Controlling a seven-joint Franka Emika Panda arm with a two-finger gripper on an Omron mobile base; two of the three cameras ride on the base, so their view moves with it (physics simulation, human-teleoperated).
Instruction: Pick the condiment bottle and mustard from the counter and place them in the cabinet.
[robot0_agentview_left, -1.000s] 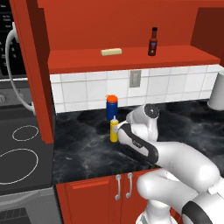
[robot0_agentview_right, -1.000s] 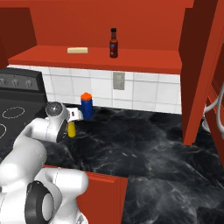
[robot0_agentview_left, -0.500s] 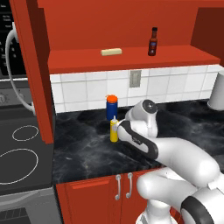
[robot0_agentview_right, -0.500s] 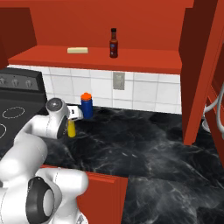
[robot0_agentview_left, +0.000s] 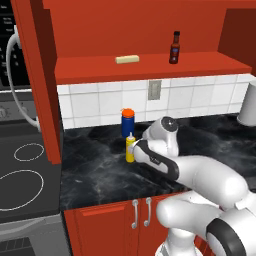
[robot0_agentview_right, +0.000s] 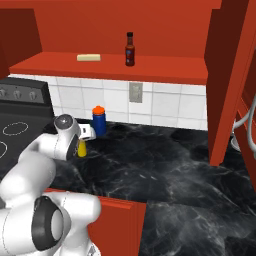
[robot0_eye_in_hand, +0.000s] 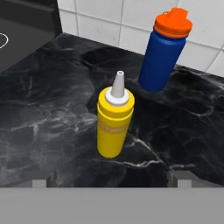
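The mustard (robot0_eye_in_hand: 114, 122) stands upright on the counter (robot0_eye_in_hand: 43, 118), near the centre in my hand view, its white nozzle pointing toward the top of the frame. My two finger tips (robot0_eye_in_hand: 43, 179) sit wide apart at the bottom edge, one at lower left and one at lower right, released and holding nothing. The bottle lies ahead of them and between their lines, about midway from the left tip to the right, so I judge the coming move to be a straight advance. Its long axis is vertical, square to the gap between my fingers, which suits a side grasp on the yellow body below the shoulder.

The blue canister (robot0_eye_in_hand: 164, 52) stands behind the mustard at upper right, apart from it, though from this angle I cannot say how much room my right finger would have beside it.

In the left base view my gripper (robot0_agentview_left: 141, 150) hovers just right of the mustard (robot0_agentview_left: 130, 148). The condiment bottle (robot0_agentview_left: 174, 48) already stands on the shelf of the cabinet (robot0_agentview_left: 150, 67).
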